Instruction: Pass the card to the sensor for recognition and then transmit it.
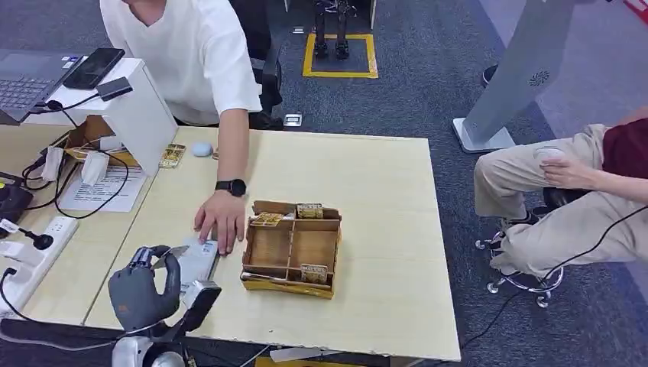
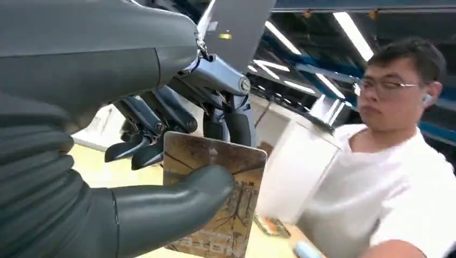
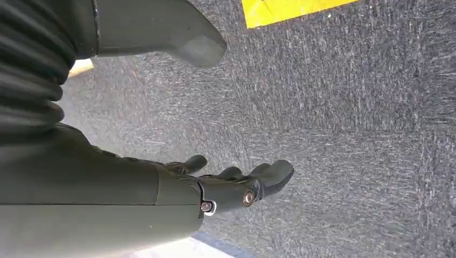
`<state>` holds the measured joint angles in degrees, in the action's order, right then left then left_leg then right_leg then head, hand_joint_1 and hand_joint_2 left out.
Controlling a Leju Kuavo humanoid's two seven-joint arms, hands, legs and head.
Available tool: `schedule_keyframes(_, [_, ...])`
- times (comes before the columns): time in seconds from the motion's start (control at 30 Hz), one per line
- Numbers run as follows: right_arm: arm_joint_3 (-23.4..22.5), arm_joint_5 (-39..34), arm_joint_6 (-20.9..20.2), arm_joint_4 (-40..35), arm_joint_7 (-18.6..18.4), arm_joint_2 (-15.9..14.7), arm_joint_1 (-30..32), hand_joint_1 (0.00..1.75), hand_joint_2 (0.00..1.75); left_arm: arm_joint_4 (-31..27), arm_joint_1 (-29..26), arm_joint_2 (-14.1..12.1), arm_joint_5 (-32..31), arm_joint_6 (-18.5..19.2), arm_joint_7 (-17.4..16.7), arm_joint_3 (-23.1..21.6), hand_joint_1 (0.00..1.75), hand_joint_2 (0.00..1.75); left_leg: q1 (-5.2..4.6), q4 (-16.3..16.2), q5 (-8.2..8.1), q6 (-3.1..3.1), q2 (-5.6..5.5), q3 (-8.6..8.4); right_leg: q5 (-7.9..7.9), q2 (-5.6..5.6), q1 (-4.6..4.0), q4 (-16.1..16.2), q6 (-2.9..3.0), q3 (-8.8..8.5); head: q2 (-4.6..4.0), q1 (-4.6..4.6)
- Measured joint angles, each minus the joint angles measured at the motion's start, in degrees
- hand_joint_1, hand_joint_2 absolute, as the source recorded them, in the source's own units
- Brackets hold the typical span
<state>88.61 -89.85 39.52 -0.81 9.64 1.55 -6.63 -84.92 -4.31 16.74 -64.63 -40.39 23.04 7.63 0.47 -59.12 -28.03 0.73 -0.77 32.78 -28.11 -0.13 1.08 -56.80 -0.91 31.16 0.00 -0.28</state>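
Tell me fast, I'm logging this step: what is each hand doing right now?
Left hand: holding the card between thumb and fingers.
Right hand: open, holding nothing, hanging over the carpet.

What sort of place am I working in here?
Probably an office or lab test area: a wooden desk on grey carpet, a laptop, a power strip with cables, and a person seated opposite. The left hand holds a card.

The head view looked down on the table (image 1: 367, 191) from above, while both wrist views sat close behind their hands, the left one sharing the person (image 1: 191, 53).
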Motion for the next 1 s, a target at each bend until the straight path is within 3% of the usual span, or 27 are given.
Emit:
schedule_keyframes(0.17, [0.4,0.4,0.0,0.1,-0.1,0.0,0.0,0.00,1.75,-0.3,0.6,0.0,0.2,0.0,0.3,0.9,1.75,1.75,-0.01,0.0,0.00,0.00,0.00,0.00,0.00,0.00,0.02,0.0,0.00,0.00,0.00,0.00])
schedule_keyframes(0.37, [0.4,2.4,0.0,0.1,-0.5,0.1,-0.1,0.00,1.75,0.9,1.5,-0.1,-4.0,0.1,-1.2,1.2,1.75,1.75,-0.03,0.0,0.00,0.00,0.00,0.00,0.00,0.00,0.02,0.0,-0.01,0.00,0.02,0.00])
schedule_keyframes(0.47, [0.0,3.5,0.0,0.1,-0.7,0.1,-0.3,0.00,1.75,3.9,2.1,-0.1,-7.7,0.2,-3.6,1.3,1.75,1.75,-0.02,0.0,0.00,0.00,0.00,0.00,0.00,0.01,0.01,0.0,0.00,0.00,0.00,0.00])
schedule_keyframes(0.63, [-0.3,3.3,0.0,0.1,-0.7,0.1,-0.3,0.00,1.75,7.3,2.4,-0.3,-8.0,0.2,-4.4,1.9,1.75,1.75,-0.02,0.0,0.00,0.00,0.00,0.01,0.00,0.01,0.01,0.0,0.00,0.01,0.02,0.00])
schedule_keyframes(0.8, [-0.3,2.0,0.0,0.1,-0.7,0.1,-0.3,0.00,1.75,12.9,3.2,-0.4,-10.8,0.2,-8.9,2.0,1.75,1.75,-0.02,0.0,0.00,0.00,0.00,0.02,0.00,0.01,0.01,0.0,0.00,0.01,0.00,-0.02])
schedule_keyframes(1.0, [0.2,0.9,0.0,-0.1,-0.7,0.1,-0.3,0.00,1.75,18.9,4.5,-0.5,-11.8,0.1,-10.0,1.9,1.75,1.75,-0.07,0.0,0.00,0.01,-0.01,-0.05,0.00,0.00,0.04,0.0,-0.01,-0.05,0.02,0.00])
